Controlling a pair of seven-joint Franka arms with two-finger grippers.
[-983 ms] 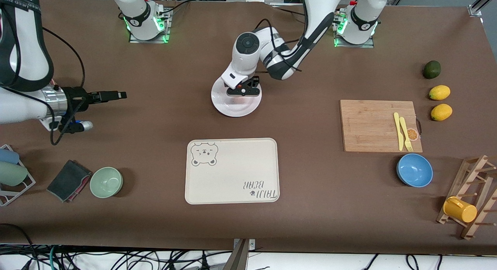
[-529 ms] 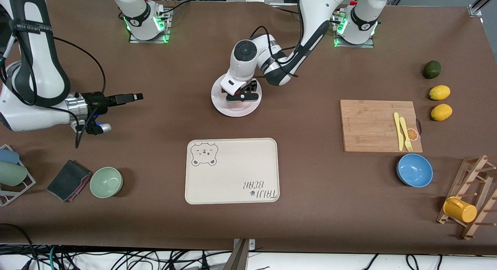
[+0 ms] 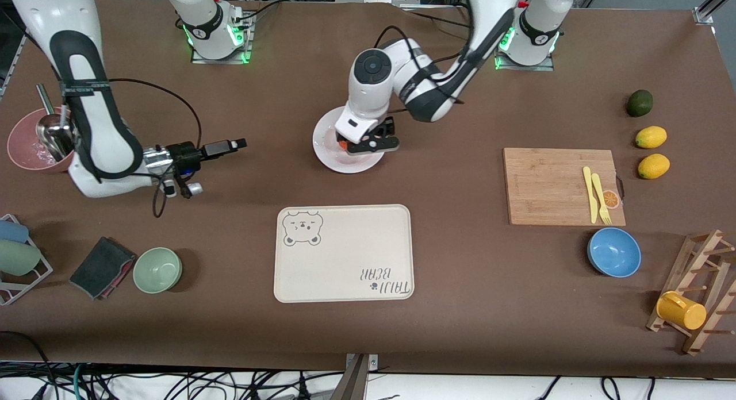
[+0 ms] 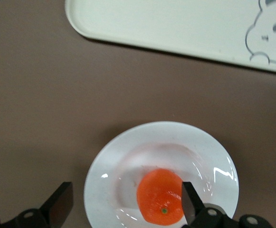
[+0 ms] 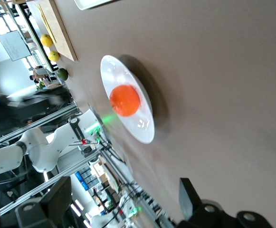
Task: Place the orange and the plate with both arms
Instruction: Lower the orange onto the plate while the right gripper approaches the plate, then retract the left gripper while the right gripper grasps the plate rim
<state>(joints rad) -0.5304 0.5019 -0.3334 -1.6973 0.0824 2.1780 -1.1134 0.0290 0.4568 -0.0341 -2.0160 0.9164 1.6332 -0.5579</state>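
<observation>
In the upper middle of the front view, the plate (image 3: 347,145) sits on the brown surface (image 3: 460,273) with the orange (image 4: 160,196) resting on it, apart from any finger. The left gripper (image 3: 374,141) hangs just over the plate, its jaws spread wide with nothing between them. At middle left of that view, the right gripper (image 3: 224,147) hovers above bare surface, jaws parted and empty.

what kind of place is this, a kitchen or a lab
Likely a robotics lab staged as a kitchen: two arms bolted to a brown table, loose cables along its edge, and tableware like the plate and cutting board.
</observation>
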